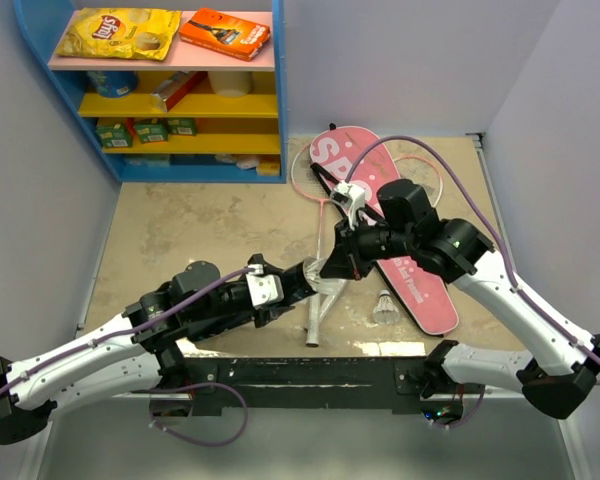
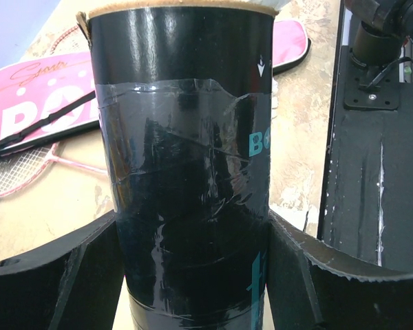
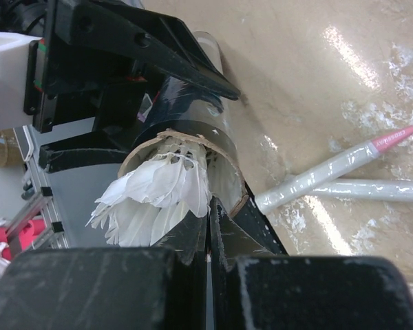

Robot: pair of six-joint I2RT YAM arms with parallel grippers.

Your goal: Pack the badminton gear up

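My left gripper (image 1: 298,280) (image 2: 193,275) is shut on the long black tube (image 2: 186,137), holding it off the table with its open mouth (image 3: 224,148) toward my right gripper (image 1: 342,262) (image 3: 210,227). A white feather shuttlecock (image 3: 158,196) sits halfway into the mouth. The right jaws are pressed together on its feather edge. Another shuttlecock (image 1: 384,308) lies on the table by the pink "SPORT" bag (image 1: 410,275) (image 2: 27,103). The two pink-and-white rackets (image 1: 318,185) lie partly under the bag, with their handles (image 3: 316,179) below the tube.
A blue shelf unit (image 1: 160,150) with snack packets and boxes stands at the back left. The black mounting bar (image 1: 310,372) runs along the near edge. A purple cable (image 1: 450,170) loops over the bag. Grey walls close in both sides.
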